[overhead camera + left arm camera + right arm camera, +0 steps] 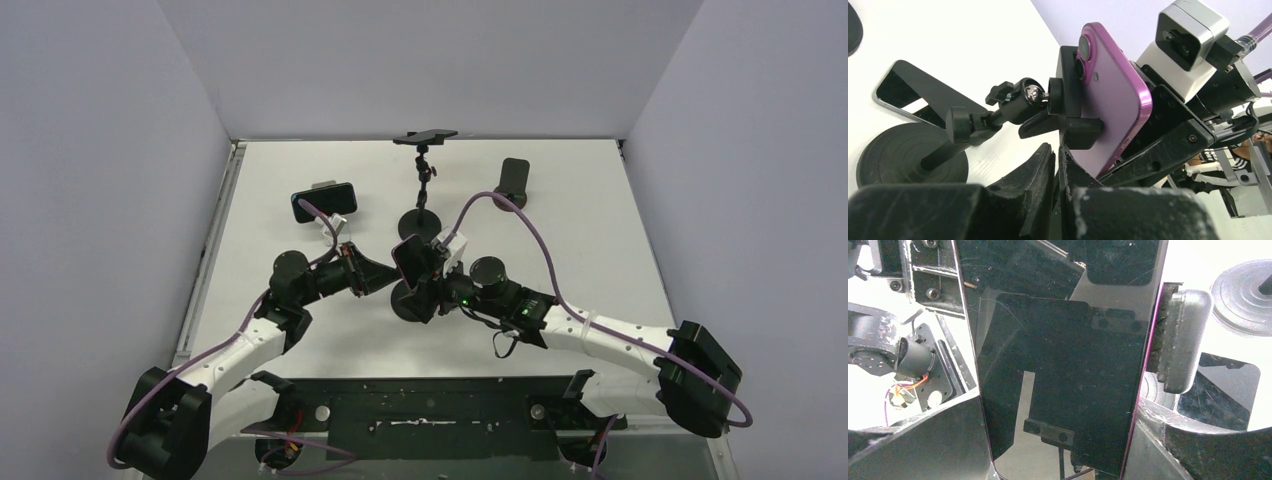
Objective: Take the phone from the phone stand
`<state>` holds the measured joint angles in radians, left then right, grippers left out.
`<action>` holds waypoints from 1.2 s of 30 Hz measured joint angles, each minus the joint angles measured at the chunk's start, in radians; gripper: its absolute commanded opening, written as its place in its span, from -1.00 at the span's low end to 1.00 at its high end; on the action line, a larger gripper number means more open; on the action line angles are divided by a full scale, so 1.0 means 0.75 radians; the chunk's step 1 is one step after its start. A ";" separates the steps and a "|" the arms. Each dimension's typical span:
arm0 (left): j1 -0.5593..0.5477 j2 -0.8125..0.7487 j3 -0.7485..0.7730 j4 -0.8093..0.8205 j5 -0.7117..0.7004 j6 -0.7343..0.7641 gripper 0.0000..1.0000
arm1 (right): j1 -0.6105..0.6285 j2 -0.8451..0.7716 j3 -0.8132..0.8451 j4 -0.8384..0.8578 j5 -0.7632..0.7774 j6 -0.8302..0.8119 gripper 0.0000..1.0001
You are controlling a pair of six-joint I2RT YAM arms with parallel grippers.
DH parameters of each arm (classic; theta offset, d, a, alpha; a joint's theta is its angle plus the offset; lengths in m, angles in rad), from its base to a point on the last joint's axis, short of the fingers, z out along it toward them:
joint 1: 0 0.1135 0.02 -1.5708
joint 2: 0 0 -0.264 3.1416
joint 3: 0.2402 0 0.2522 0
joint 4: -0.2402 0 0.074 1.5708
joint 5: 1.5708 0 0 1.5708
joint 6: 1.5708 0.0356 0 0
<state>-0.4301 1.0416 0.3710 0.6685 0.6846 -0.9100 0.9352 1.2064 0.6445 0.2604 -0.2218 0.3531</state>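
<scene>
Purple phone [1113, 100], out of the phone stand's clamp. At the stand's right my right gripper [1053, 440] was closed across the phone's long edges. At its left my left gripper [1055, 167] had its fingers pressed together, nothing visible between them. I judged the grasp made, the phone free of the clamp: the next move called for carrying the phone away without tipping the stand. Beyond the stand: white table [600, 230], a taller stand [421, 190], pale walls [430, 60].

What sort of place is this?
Likely a robot test booth: plain white walls enclose a white table, with two robot arms mounted at its edge and phone stands set out.
</scene>
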 measured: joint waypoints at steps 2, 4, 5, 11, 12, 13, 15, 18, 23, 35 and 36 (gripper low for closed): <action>0.000 0.003 0.000 -0.008 -0.012 0.003 -0.82 | 0.000 -0.004 -0.002 0.000 -0.011 0.007 -1.00; 0.000 0.003 0.000 -0.010 -0.025 0.007 -0.65 | 0.000 -0.009 -0.006 0.000 -0.022 0.015 -1.00; 0.000 0.003 0.000 -0.012 -0.031 0.012 -0.56 | -0.001 -0.012 -0.009 0.000 -0.028 0.021 -1.00; 0.000 -0.021 0.010 -0.116 -0.068 0.059 -0.07 | -0.001 -0.055 -0.019 -0.007 -0.086 0.068 -1.00; 0.000 -0.033 0.010 -0.139 -0.076 0.071 -0.04 | -0.001 -0.065 -0.019 -0.008 -0.101 0.075 -1.00; 0.000 -0.047 0.011 -0.162 -0.085 0.079 -0.01 | -0.001 -0.075 -0.019 -0.010 -0.114 0.082 -1.00; 0.000 -0.074 0.013 -0.205 -0.106 0.096 0.03 | -0.001 -0.095 -0.019 -0.015 -0.144 0.095 -1.00; 0.000 -0.106 0.023 -0.263 -0.132 0.126 0.09 | -0.001 -0.120 -0.006 -0.045 -0.183 0.103 -1.00; 0.000 -0.158 0.039 -0.376 -0.194 0.190 0.18 | 0.000 -0.185 0.065 -0.185 -0.198 0.074 -1.00; 0.000 -0.403 0.101 -0.651 -0.566 0.436 0.24 | -0.306 -0.307 0.355 -0.670 0.093 -0.117 -1.00; 0.000 -0.415 0.103 -0.668 -0.596 0.458 0.25 | -0.378 -0.298 0.346 -0.691 0.097 -0.117 -1.00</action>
<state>-0.4301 0.7307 0.4484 0.1673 0.2375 -0.5667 0.6518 0.9833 0.9043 -0.2581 -0.1493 0.2653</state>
